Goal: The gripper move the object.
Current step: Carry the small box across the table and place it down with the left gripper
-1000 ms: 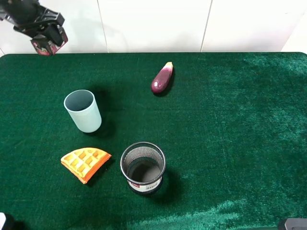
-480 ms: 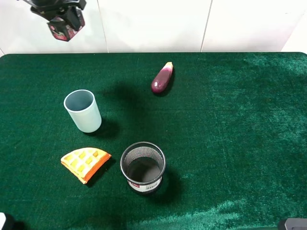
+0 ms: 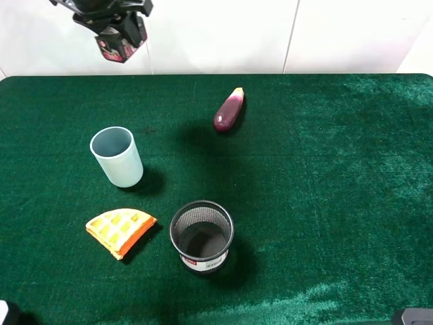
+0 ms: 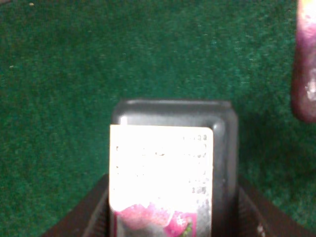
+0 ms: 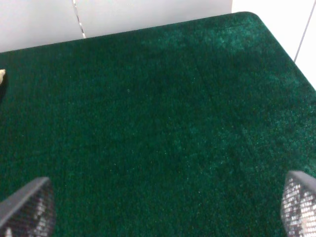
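Left gripper point(image 3: 119, 35): raised over the far edge of the green table point(image 3: 338, 169), clamped on the small black box, one finger point(image 4: 91, 219) pressed to each side of it.
Small black box point(image 3: 110, 51): held between those fingers, white label point(image 4: 160, 173) facing the wrist camera, red-marked end poking out past the fingertips (hanging clear of the cloth, from where I stand).
Eggplant point(image 3: 229, 110): lying on the table, off to the gripper's side toward the middle, well apart.
Cup point(image 3: 117, 156): upright, nearer the front than the gripper.
Waffle wedge point(image 3: 120, 230): beyond the cup, nearer the front again.
Mesh pen holder point(image 3: 201, 237): just beside the waffle, far from the gripper.
Right gripper point(image 5: 158, 210): fingers spread wide, nothing between them.
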`<state>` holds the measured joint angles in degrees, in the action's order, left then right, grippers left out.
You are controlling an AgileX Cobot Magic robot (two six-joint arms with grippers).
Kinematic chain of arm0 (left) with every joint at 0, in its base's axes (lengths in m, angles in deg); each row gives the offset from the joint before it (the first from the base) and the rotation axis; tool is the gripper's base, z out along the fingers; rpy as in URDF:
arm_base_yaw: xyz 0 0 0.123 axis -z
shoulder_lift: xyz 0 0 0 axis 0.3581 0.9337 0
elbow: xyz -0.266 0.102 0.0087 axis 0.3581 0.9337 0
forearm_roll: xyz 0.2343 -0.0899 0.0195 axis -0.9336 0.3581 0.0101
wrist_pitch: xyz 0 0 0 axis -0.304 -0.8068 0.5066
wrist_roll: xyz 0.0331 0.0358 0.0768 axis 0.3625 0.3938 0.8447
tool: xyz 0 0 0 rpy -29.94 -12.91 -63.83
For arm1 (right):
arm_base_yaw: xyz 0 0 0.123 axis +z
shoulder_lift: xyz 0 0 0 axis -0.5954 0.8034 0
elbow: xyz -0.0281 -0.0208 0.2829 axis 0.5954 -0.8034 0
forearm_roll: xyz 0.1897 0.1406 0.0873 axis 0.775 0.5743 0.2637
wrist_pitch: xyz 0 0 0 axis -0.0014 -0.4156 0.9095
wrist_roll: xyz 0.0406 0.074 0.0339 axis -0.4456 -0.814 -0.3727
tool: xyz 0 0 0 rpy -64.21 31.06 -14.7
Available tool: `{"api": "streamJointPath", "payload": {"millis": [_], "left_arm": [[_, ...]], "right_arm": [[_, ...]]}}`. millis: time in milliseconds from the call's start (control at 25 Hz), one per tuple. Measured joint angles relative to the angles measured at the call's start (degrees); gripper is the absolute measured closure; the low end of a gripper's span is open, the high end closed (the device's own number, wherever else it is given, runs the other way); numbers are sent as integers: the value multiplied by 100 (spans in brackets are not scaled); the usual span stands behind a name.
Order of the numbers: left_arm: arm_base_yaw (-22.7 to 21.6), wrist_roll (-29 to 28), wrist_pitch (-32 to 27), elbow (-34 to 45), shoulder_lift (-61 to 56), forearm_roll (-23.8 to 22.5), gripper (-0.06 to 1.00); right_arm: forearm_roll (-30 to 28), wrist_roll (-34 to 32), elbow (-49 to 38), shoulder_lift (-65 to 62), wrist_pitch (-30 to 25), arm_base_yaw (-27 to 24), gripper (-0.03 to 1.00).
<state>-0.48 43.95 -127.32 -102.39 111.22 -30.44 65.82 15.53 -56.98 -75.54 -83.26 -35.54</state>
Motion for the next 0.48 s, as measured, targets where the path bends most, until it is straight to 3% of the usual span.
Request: {"api": "streamJointPath", "payload": {"millis": [480], "left_arm": [[840,-205,90,0,0,0,48]], "right_arm": [[0,0,0,0,0,0,27]]}}
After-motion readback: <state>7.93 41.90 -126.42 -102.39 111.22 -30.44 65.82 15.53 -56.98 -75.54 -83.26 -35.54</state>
